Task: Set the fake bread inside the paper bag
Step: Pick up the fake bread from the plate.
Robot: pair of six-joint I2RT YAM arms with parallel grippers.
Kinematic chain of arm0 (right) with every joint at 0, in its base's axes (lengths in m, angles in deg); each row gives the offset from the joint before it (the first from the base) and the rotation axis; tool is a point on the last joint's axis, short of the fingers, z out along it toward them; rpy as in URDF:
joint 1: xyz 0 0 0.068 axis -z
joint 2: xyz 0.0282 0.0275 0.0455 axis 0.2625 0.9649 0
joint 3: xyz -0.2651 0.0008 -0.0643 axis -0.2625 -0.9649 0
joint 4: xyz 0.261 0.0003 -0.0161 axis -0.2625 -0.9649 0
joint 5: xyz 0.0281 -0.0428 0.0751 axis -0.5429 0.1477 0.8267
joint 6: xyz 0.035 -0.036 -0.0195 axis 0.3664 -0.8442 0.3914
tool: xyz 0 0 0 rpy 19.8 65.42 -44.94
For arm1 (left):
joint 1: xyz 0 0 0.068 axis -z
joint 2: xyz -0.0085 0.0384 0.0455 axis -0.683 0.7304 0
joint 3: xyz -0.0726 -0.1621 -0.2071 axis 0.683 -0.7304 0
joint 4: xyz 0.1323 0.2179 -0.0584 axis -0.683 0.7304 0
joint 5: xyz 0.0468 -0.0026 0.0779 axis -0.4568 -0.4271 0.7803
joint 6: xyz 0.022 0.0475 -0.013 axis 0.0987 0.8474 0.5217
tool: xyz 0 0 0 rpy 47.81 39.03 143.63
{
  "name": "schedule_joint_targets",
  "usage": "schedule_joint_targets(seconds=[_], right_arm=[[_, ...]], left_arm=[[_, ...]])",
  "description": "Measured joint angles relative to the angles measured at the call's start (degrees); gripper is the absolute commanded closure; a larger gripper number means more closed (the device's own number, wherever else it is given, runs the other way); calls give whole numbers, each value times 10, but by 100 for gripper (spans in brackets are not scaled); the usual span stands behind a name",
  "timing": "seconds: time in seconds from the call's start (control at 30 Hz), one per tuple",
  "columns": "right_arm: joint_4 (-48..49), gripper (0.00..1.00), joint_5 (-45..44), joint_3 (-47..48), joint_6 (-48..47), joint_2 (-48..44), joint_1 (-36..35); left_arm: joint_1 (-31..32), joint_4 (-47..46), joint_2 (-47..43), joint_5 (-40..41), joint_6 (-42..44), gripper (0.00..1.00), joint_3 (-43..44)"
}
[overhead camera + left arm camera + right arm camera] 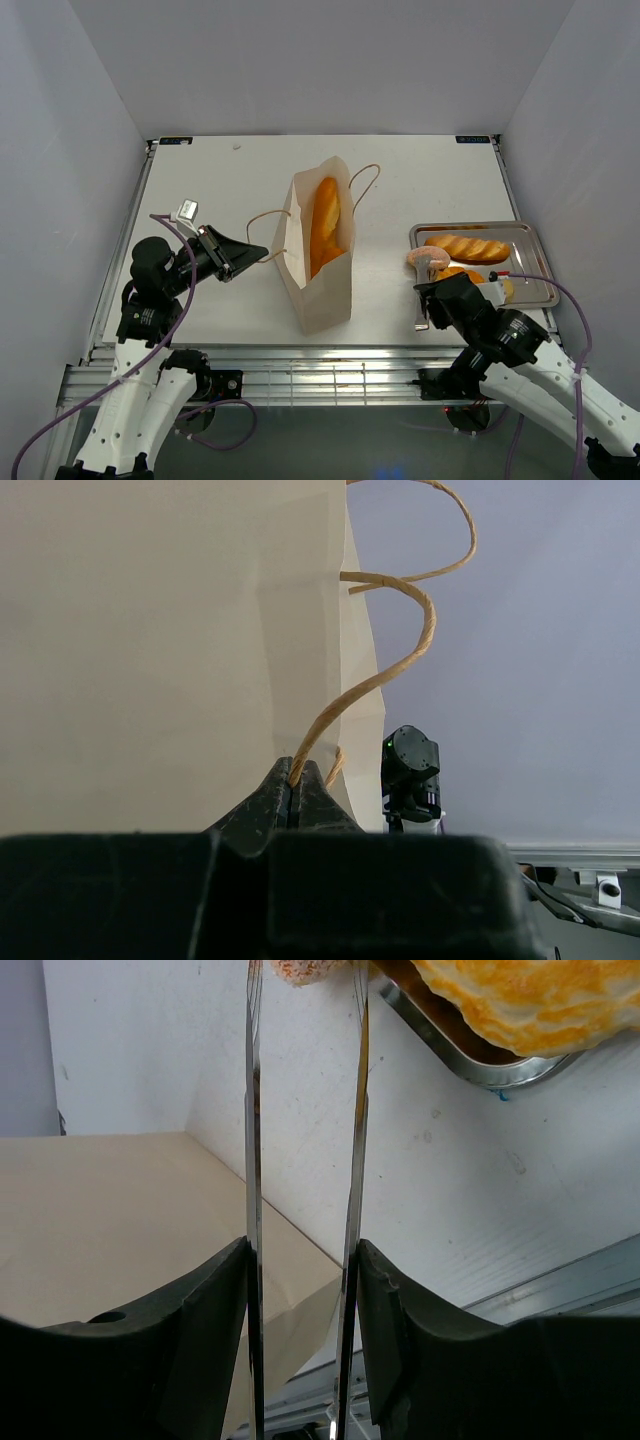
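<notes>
The paper bag (pixel 320 270) stands upright mid-table with a long baguette (pixel 323 225) inside. My left gripper (pixel 262 252) is shut on the bag's near cord handle (pixel 380 680); in the left wrist view the jaws (pixel 293 780) pinch the cord next to the bag wall (pixel 150 650). My right gripper (pixel 432 300) is shut on metal tongs (pixel 253 1160), whose open tips are around a pinkish round bun (pixel 427 258) at the tray's left edge; the bun shows at the top of the right wrist view (pixel 305 968). A ridged loaf (pixel 467 247) lies in the tray.
The shallow silver tray (pixel 530 235) sits at the right, with another orange pastry (pixel 460 274) partly hidden by my right arm. The tray rim (pixel 450 1045) and a pastry (pixel 520 1000) show in the right wrist view. The bag's far handle (pixel 365 185) loops outward.
</notes>
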Motion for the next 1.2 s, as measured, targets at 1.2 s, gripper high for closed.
schedule_joint_targets(seconds=[1.2], right_arm=[[24,52,31,0,85,6,0]], left_arm=[[0,-4,2,0,-2,100,-9]])
